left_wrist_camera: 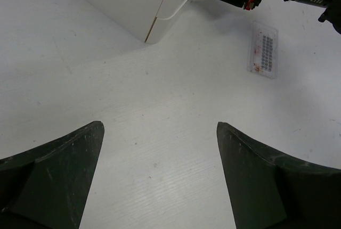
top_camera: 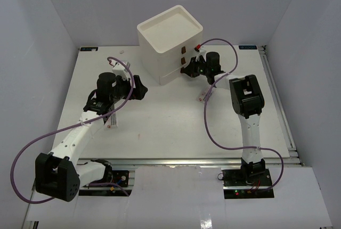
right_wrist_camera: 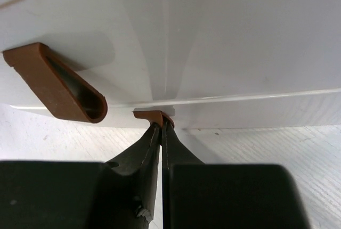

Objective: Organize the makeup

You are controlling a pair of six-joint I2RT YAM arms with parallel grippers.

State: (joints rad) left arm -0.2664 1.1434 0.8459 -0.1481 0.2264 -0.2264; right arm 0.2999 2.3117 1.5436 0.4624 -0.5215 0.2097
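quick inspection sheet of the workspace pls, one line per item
surface: white table, mostly bare
job's things: right packet flat on the table right of centre; left packet beside the left arm; no other makeup in view
clutter: nothing seen
grippers: left gripper open above bare table; right gripper, fingers shut on the bottom drawer handle of the drawer box
cables: purple cables, one looped off each arm
surroundings: plain white walls

Print on the packet (left_wrist_camera: 263,48) is illegible; nothing else readable.
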